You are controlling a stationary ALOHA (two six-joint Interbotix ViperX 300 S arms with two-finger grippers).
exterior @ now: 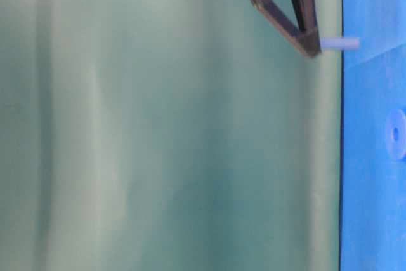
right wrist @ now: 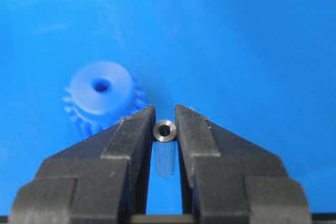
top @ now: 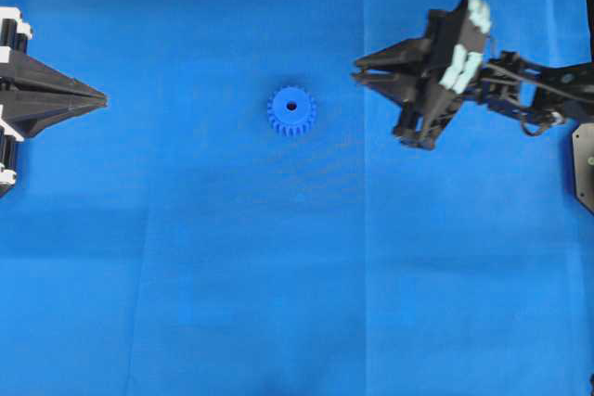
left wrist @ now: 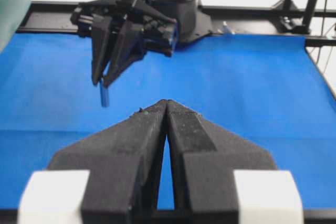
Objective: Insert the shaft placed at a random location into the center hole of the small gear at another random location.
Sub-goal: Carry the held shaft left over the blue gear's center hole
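The right pincer [right wrist: 165, 124] is gripping the shaft [right wrist: 165, 131] narrowly between its 2 tips, the pin's shiny ringed end pointing forward past them. In the right wrist view the small gear [right wrist: 101, 97] is lying just ahead and to the left of that end, its center hole [right wrist: 100, 84] facing upward and unobstructed. In the overhead view the same pincer [top: 356, 70] is hanging to the right of the gear [top: 291, 111], apart from it.

So pickup looks done; aligning the pin over the hole and pushing it in are judged to be left.

The left pincer [top: 102, 97] is sitting with tips pressed together, holding nothing, well apart at the left edge. The blue surface [top: 297, 303] around the gear is carrying nothing else, leaving open room on every side for the approach.
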